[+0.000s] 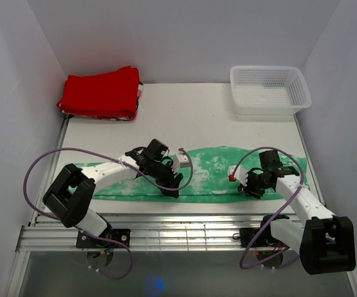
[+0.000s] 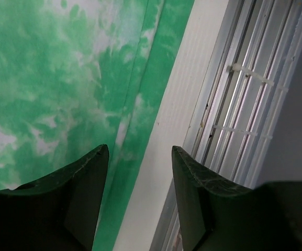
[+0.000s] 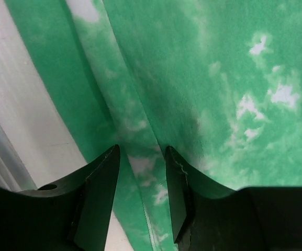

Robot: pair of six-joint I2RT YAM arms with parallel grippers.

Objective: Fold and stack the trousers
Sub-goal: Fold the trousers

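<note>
The green tie-dye trousers (image 1: 209,173) lie flat in a long strip across the near part of the table. My left gripper (image 1: 173,185) is open over their near edge at the middle; in the left wrist view (image 2: 139,157) the hem (image 2: 135,104) and bare table show between the fingers. My right gripper (image 1: 253,190) is open over the trousers' right part near their front edge; in the right wrist view (image 3: 140,157) a fabric seam (image 3: 135,141) runs between the fingers. Neither holds anything.
A folded red garment (image 1: 101,93) lies at the back left. A white mesh basket (image 1: 268,89) stands at the back right. The table's metal rail (image 1: 184,232) runs along the near edge, also in the left wrist view (image 2: 239,99).
</note>
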